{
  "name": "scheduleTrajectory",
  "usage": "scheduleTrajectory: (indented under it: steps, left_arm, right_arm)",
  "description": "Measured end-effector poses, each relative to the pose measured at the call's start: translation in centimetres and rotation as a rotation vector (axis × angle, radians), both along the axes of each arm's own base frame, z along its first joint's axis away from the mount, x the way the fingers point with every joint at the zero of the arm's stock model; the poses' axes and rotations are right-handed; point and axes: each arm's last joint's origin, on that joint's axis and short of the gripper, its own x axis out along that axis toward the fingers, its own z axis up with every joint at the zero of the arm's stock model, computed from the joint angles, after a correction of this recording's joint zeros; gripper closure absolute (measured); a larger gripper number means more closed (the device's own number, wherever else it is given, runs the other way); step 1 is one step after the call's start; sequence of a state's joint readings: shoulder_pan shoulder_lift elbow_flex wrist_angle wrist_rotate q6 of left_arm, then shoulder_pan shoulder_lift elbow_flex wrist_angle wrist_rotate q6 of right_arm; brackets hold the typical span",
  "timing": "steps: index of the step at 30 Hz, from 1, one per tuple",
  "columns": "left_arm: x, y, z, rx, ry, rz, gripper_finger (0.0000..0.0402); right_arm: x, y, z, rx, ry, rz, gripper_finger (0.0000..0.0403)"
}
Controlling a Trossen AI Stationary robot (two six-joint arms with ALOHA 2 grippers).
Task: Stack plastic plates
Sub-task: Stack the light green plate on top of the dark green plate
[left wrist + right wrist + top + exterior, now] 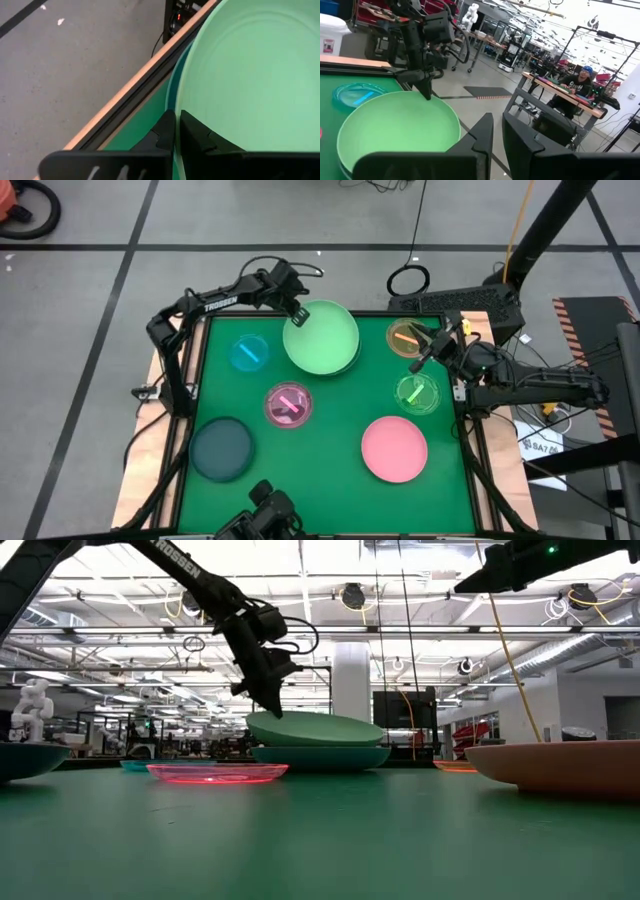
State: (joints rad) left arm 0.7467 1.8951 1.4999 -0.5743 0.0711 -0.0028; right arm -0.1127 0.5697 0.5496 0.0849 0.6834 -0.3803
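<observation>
A large light green plate lies on the pale teal plate at the table's far side, its left edge raised a little in the low view. My left gripper is shut on that plate's far-left rim. My right gripper hovers shut and empty between the small orange plate and the small green plate. The small blue plate, small magenta plate, dark teal plate and pink plate lie flat on the mat. My left gripper pinches the light green plate's rim at its far-left edge between the two fingers, one above the plate and one beneath. The fingers slant down from the table's far left. The plate is slightly tilted and rests on the pale teal plate.
The green mat is bordered by a raised dark frame with a wooden edge. A camera mount sits at the near edge. Open mat lies in the middle, between the magenta and pink plates. A person sits at a desk far beyond the table.
</observation>
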Motion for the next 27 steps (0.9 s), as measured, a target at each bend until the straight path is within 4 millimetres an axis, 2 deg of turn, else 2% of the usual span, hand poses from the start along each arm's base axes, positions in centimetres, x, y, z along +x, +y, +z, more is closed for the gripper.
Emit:
scheduleTrajectory:
  steps: [27]
  left_arm:
    - [0.16,-0.27,0.04,-0.014,-0.006,0.013,0.0361]
  right_arm:
    - [0.01,0.01,0.0,0.001,-0.001,0.003,0.0369]
